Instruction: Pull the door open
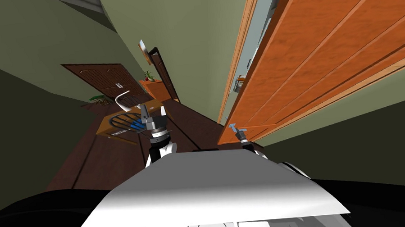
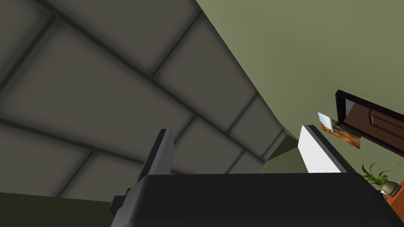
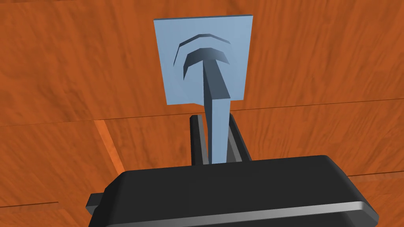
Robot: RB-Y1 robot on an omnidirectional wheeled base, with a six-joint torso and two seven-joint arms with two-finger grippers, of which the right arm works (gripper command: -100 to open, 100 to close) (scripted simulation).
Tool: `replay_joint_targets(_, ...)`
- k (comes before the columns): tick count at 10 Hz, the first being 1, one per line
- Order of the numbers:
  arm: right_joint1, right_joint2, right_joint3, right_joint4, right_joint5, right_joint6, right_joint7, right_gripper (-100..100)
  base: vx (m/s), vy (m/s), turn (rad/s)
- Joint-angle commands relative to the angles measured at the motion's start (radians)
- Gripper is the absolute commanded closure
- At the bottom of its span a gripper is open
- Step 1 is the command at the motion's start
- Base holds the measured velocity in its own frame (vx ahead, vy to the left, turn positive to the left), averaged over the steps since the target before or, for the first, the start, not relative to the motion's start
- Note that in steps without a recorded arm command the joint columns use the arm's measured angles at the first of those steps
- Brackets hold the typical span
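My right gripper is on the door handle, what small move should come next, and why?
Probably a short pull back toward the body with the right gripper: its jaws are shut on the blue-grey lever handle of the orange wooden door, so the grip looks ready. The left gripper is open and idle.

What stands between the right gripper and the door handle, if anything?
Nothing visible does. The right gripper is shut on the blue-grey handle of the orange door, and its fingers press the sides of the lever.
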Motion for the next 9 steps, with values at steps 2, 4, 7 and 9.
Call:
replay_joint_targets(2,-0.02,0.012,0.011,0.033,0.004,-0.01,-0.001,100,-0.099,-0.029,0.016)
replay_joint_targets(4,-0.028,0.015,0.012,0.035,0.003,-0.005,0.001,100,-0.034,-0.015,0.013)
replay_joint_targets(7,-0.069,0.031,0.018,0.046,-0.004,0.027,0.016,100,-0.164,-0.089,0.112)
replay_joint_targets(9,-0.069,0.031,0.018,0.046,-0.004,0.027,0.016,100,-0.069,-0.033,0.013)
